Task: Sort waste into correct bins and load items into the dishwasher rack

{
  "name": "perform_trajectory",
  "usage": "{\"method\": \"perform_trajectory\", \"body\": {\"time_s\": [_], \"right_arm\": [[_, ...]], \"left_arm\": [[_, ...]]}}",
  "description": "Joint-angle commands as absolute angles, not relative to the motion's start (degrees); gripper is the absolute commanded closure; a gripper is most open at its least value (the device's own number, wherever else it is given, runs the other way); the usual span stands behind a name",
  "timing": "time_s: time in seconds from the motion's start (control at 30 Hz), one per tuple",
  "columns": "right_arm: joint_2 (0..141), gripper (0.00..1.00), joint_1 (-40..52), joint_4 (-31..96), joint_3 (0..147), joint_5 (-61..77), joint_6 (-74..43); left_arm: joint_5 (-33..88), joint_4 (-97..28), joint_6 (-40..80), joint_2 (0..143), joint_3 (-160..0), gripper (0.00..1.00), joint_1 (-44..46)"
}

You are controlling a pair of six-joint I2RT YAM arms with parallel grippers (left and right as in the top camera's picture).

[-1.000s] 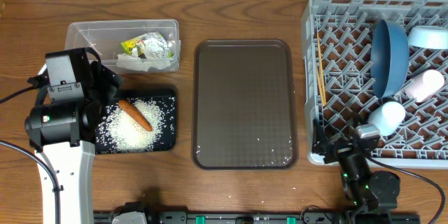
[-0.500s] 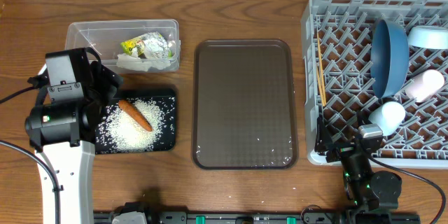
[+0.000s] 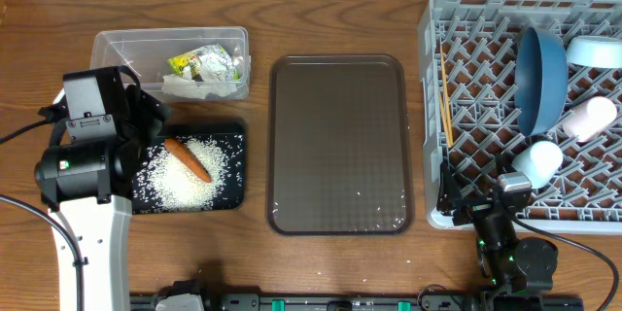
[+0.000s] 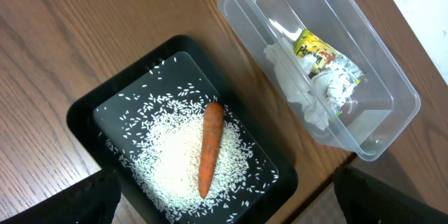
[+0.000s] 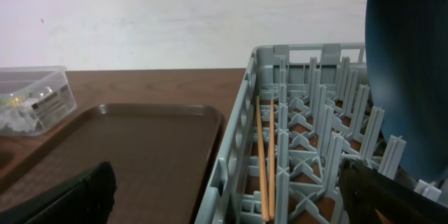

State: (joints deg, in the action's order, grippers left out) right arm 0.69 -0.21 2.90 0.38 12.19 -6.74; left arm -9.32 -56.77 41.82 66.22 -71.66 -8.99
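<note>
At left of the overhead frame, carrot (image 3: 187,159) and rice (image 3: 175,183) lie in the black tray (image 3: 236,170); wrapper (image 3: 199,61) and tissue (image 3: 190,86) sit in the clear tub (image 3: 112,49) above it. Brown tray (image 3: 338,146) at centre. Far right, rack (image 3: 432,107) holds dark-blue bowl (image 3: 540,78) on edge, light-blue bowl (image 3: 595,51), white cup (image 3: 595,117), pale-blue cup (image 3: 537,163), and chopsticks (image 3: 446,97) along its left side. Left gripper (image 4: 231,199) jaws wide, empty; right gripper (image 5: 231,196) likewise, at rack's lower-left corner.

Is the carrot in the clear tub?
No, the carrot lies on the rice in the black tray.
</note>
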Motion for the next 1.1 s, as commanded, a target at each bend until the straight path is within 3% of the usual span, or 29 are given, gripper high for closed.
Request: {"method": "perform_trajectory", "body": {"time_s": [0.0, 0.4, 0.7, 0.93, 1.07], "right_arm": [[0.3, 0.01, -0.7, 3.2, 0.3, 11.9, -5.9], [0.3, 0.01, -0.7, 3.2, 0.3, 11.9, -5.9], [0.3, 0.01, -0.7, 3.2, 0.3, 11.9, -5.9], [0.3, 0.01, -0.7, 3.2, 0.3, 11.9, -5.9], [0.3, 0.01, -0.7, 3.2, 0.3, 11.9, -5.9]], "left_arm": [[-9.5, -56.9, 41.9, 66.2, -71.8, 0.01, -9.4], [-9.0, -60.4, 34.9, 67.0, -69.6, 0.01, -7.8], [-9.0, -35.8, 11.5, 53.9, -46.2, 0.01, -2.4], [-5.3, -19.8, 5.5, 34.2, -25.5, 0.01, -1.9], [-3.7, -17.2, 4.6, 23.9, -18.7, 0.01, -1.9]]}}
